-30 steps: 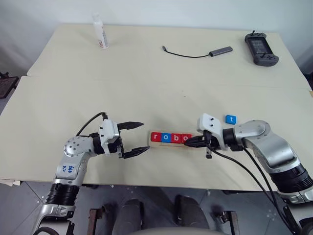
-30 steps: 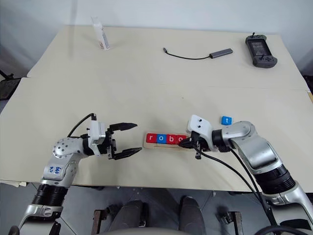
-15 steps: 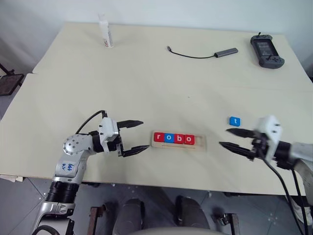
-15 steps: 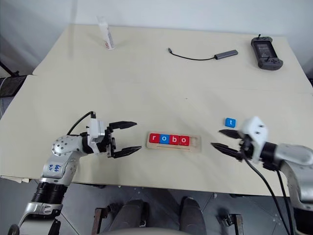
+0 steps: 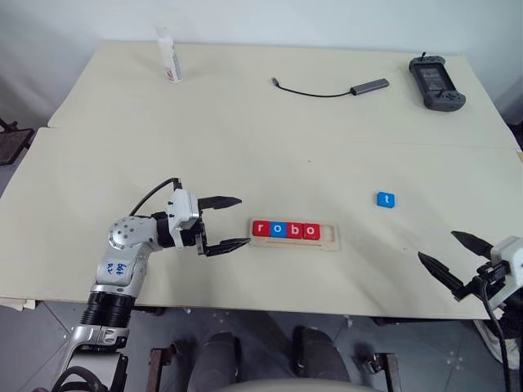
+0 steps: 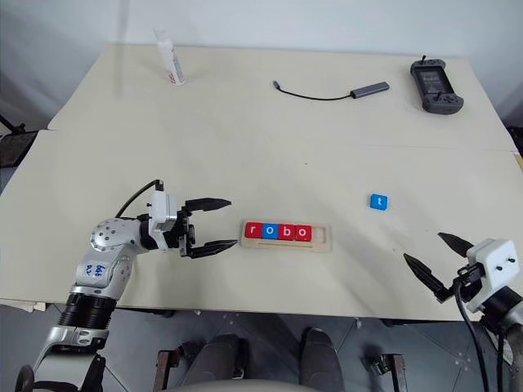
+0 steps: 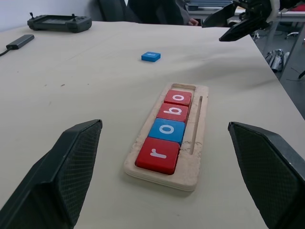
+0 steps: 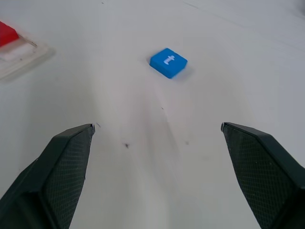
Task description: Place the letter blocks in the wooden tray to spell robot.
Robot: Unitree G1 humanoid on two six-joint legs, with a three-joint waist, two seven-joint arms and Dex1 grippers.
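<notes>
Wooden tray (image 5: 330, 238) holds r, o, b, o; t block (image 5: 386, 199) loose on worktop (image 5: 245, 139); both grippers, left (image 5: 226, 223) and right (image 5: 454, 257), fingers wide, empty; bottle (image 5: 168, 54), cable (image 5: 315, 88), controller (image 5: 436, 82) far back

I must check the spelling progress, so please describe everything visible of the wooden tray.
The wooden tray is a long, narrow strip of pale wood lying flat on the table. Its shallow recess holds four blocks side by side, red r, blue o, red b, red o. The last slot at its right end is empty. No gripper touches it.
</notes>
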